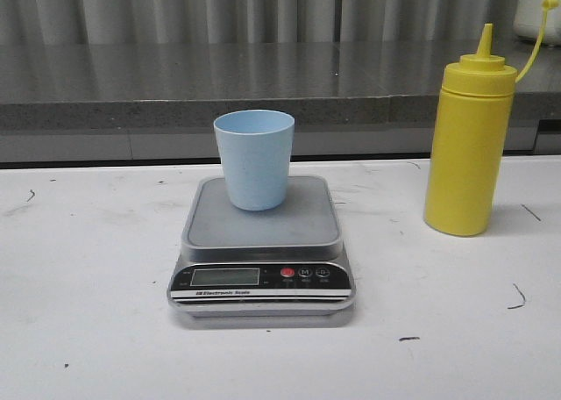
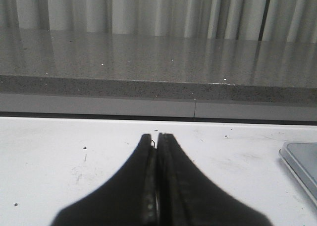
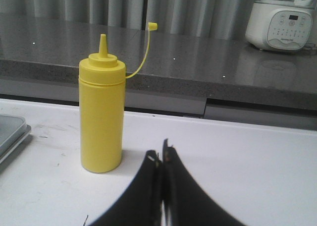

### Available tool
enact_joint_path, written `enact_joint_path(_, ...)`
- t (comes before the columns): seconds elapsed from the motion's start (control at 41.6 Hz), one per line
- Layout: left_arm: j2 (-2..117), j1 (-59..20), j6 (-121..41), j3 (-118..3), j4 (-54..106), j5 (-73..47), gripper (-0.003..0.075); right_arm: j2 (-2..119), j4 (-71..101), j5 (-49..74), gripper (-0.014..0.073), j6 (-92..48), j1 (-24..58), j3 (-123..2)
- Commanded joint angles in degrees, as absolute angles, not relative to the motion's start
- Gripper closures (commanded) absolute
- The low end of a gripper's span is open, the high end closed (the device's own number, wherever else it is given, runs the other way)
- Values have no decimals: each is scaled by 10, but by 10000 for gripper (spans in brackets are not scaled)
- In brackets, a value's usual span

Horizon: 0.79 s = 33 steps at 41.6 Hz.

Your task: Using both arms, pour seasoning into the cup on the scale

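Observation:
The pale blue cup [image 1: 255, 158] stands upright on the grey platform of the scale [image 1: 261, 242] in the middle of the white table. The yellow seasoning bottle [image 1: 468, 146] stands upright to the right of the scale, its nozzle uncapped and the cap hanging on its strap. It also shows in the right wrist view [image 3: 101, 114]. No arm shows in the front view. My left gripper [image 2: 156, 137] is shut and empty over bare table, with a corner of the scale [image 2: 302, 164] off to one side. My right gripper [image 3: 161, 151] is shut and empty, near the bottle but apart from it.
A grey stone counter [image 1: 263, 84] runs along the back behind the table, with grey curtains above. A white kitchen appliance [image 3: 281, 19] stands on that counter at the far right. The table [image 1: 88, 330] carries small dark scuff marks.

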State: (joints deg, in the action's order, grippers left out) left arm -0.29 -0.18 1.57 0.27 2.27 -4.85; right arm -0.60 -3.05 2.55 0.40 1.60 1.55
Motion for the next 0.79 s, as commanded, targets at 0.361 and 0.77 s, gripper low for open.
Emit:
enact_joint_path(0.361, -13, -1, 21, 17, 24, 0, 740, -15, 14, -26, 662, 4, 11, 12)
enact_joint_path(0.77, -13, -1, 21, 17, 24, 0, 740, -15, 16, -27, 662, 4, 11, 12)
